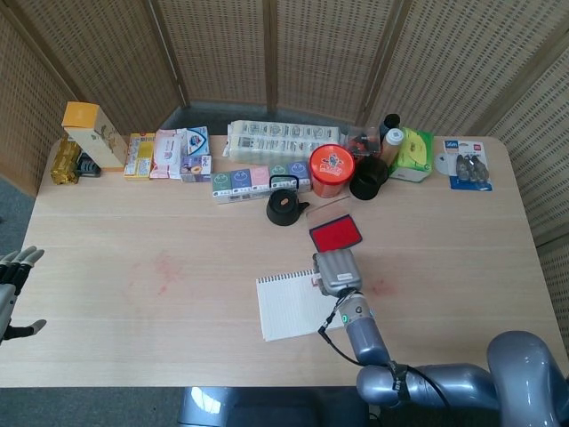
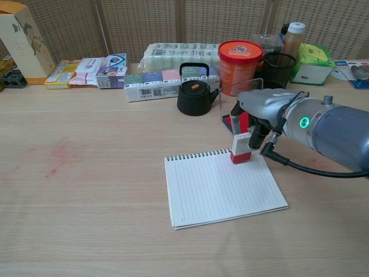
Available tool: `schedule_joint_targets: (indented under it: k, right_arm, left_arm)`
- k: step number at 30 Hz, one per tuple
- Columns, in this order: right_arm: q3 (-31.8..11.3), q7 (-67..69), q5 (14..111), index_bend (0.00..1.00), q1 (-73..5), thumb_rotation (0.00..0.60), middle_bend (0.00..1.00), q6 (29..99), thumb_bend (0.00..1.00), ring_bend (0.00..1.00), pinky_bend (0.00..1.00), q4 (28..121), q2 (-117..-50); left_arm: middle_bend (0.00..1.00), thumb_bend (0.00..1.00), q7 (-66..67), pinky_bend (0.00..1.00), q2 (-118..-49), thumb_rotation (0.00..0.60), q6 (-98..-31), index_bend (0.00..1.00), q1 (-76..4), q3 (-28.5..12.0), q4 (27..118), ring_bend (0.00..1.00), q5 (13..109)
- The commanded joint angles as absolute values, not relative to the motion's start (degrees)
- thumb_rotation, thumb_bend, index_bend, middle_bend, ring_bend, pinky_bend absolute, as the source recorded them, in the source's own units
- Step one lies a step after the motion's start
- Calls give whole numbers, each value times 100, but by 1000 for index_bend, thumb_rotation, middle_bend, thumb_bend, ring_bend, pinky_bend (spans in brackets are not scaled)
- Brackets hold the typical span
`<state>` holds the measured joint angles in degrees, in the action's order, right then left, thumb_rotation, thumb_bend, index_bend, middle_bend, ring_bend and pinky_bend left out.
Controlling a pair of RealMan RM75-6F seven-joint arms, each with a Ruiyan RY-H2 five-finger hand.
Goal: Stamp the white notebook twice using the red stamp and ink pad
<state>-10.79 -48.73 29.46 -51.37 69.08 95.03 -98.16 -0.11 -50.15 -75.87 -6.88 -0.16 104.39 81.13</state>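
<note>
The robot's right hand reaches out over the table from its grey forearm, palm down, fingers curled around a red stamp held upright beneath it; a green light glows at the wrist. At the far left edge of the head view, the left hand hangs off the table, fingers spread, holding nothing.
</note>
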Motion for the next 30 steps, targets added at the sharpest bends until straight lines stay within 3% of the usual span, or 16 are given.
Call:
schedule_joint_targets:
  k: [1,30]
  right_arm:
    - [-1079,-4858,2992,599,-5142,600,1000,6891,518,1000,1000,9510,-9841]
    - [-681,-4019,3827,605,-4738,600,1000,6250,518,1000,1000,8631,-10138]
  left_arm:
    - [0,0,-18,3,-5019,600,-7576,0,-694,-15,10434,0,8113]
    - [0,0,46,3,-5062,600,-7572,0,-698,-4,10427,0,8088]
